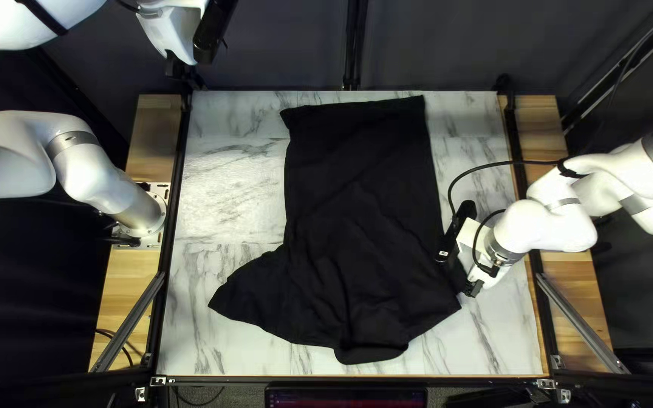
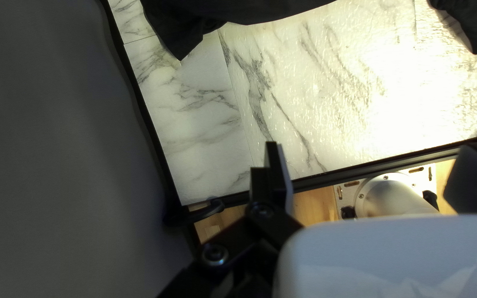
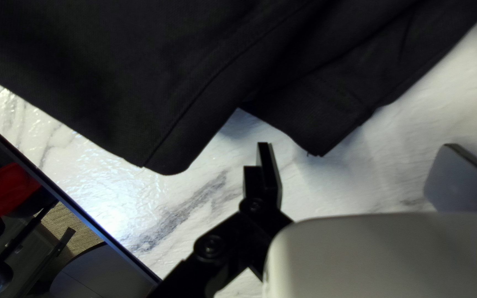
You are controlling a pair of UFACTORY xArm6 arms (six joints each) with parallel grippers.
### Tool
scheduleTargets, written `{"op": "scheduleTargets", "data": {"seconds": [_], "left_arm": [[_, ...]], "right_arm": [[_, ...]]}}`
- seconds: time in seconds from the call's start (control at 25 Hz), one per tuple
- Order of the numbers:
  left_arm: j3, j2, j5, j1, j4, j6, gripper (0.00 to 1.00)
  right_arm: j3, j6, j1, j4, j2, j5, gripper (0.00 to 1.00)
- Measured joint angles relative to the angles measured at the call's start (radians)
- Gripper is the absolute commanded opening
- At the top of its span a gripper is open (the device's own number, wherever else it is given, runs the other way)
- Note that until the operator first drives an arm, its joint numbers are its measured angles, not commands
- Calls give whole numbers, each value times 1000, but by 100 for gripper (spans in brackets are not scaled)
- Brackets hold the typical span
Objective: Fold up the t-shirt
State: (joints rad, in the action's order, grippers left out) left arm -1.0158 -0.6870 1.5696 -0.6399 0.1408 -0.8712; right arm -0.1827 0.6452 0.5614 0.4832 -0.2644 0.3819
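Black t-shirt [image 1: 357,196] lay face-down or face-up, could not tell which, mid-table, straight edge far, one sleeve [image 1: 247,298] out to the near left. Body fairly flat toward the far end, rumpled nearer; spread so, I judged, to square it before any real fold. Work at an early stage.

Right gripper [image 3: 357,145] low at the shirt's near right side, fingers apart, nothing between them; probably set there to take the sleeve or side edge. Risk: pinching one layer and dragging up creases. Left gripper [image 2: 372,146] raised over the far left, beyond the cloth, its fingers also spread, holding nothing; likely parked out of the way.

Surface: pale tabletop [image 1: 224,181], grey marble veining, glare at left, dark rim. Wooden boards [image 1: 119,279] outside it, the left arm's base [image 1: 141,215] bolted there. Dark curtain [image 1: 281,45] behind; a screen [image 1: 345,397] below the near edge.
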Motion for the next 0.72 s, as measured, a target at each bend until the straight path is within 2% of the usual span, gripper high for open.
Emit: {"op": "scheduleTargets", "data": {"seconds": [0.04, 0.08, 0.12, 0.16, 0.2, 0.48, 0.72], "left_arm": [[0, 0, 0, 0, 0, 0, 100], [0, 0, 0, 0, 0, 0, 100], [0, 0, 0, 0, 0, 0, 100], [0, 0, 0, 0, 0, 0, 100], [0, 0, 0, 0, 0, 0, 100], [0, 0, 0, 0, 0, 0, 100], [0, 0, 0, 0, 0, 0, 100]], "right_arm": [[-3, -11, -1, 11, 8, -4, 25], [-6, -20, -2, 20, 15, -7, 17], [-9, -29, -4, 29, 21, -9, 13], [-11, -38, -6, 37, 27, -11, 2], [-13, -45, -8, 42, 30, -12, 0], [-22, -29, -18, 17, 21, 4, 0], [-29, 70, -22, -88, -48, 71, 0]]}}
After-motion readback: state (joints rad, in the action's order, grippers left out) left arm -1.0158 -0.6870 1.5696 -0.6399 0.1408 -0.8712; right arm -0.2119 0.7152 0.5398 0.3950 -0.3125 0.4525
